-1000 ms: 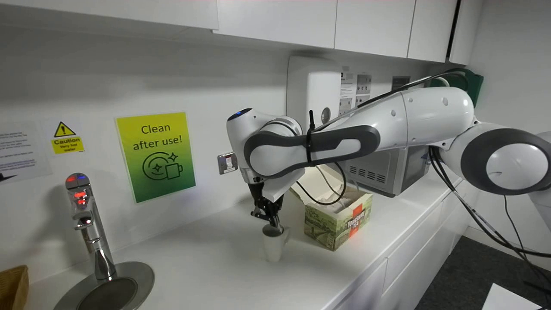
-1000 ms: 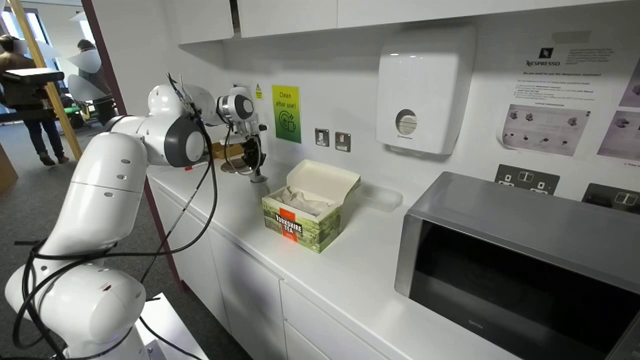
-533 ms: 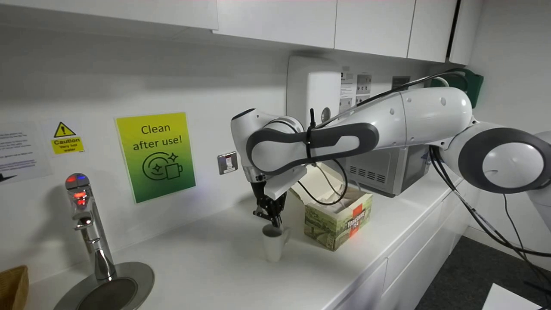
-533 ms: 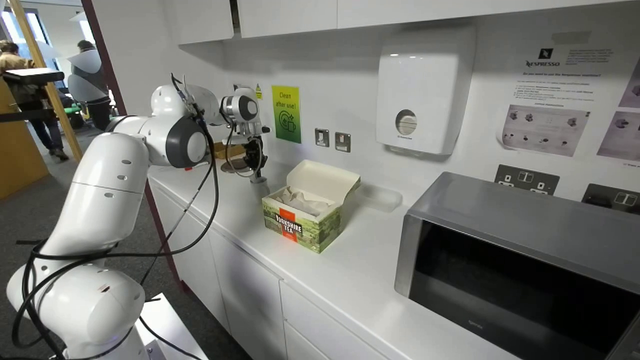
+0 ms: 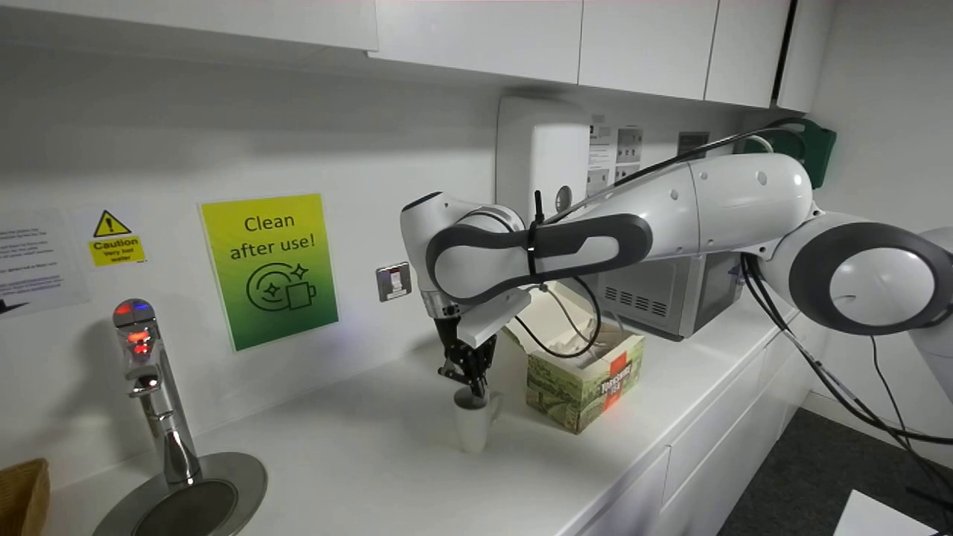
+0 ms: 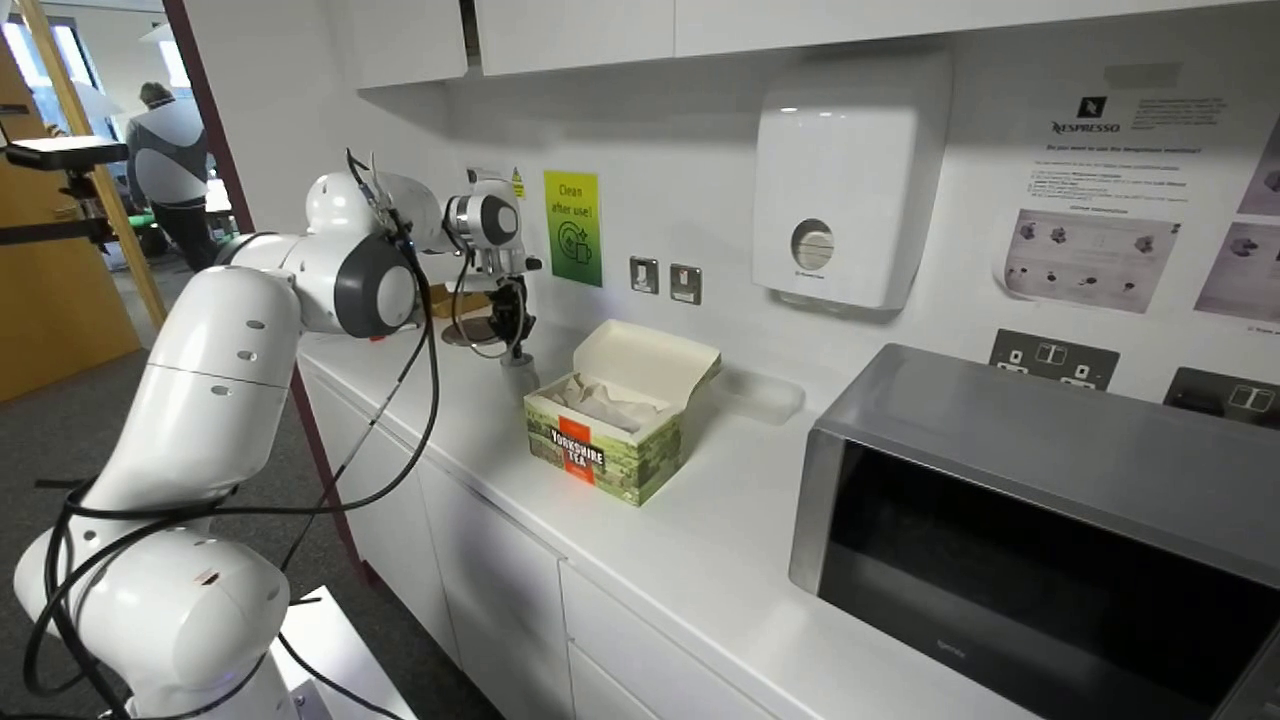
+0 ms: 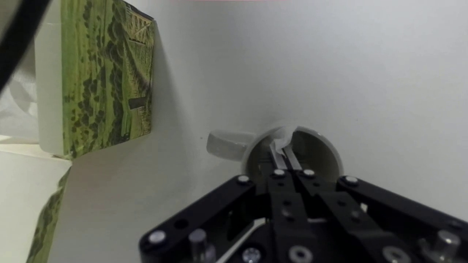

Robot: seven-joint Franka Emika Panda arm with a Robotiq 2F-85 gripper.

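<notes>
The wrist view showed the pincer (image 7: 283,155) pinching a white scrap (image 7: 284,137) at the mouth of the mug (image 7: 317,151). The scrap looked light, soft and easy to rip, so its edge seemed best to hold. The tea box (image 7: 109,78) stood near the mug's handle (image 7: 229,145).

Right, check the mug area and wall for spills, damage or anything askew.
No spill shows; the mug stands upright, with the end effector holding a crumpled white piece at its mouth. One oddity: in an exterior view, the Nespresso notice looks curled at its lower-left corner, not flat against the wall.
</notes>
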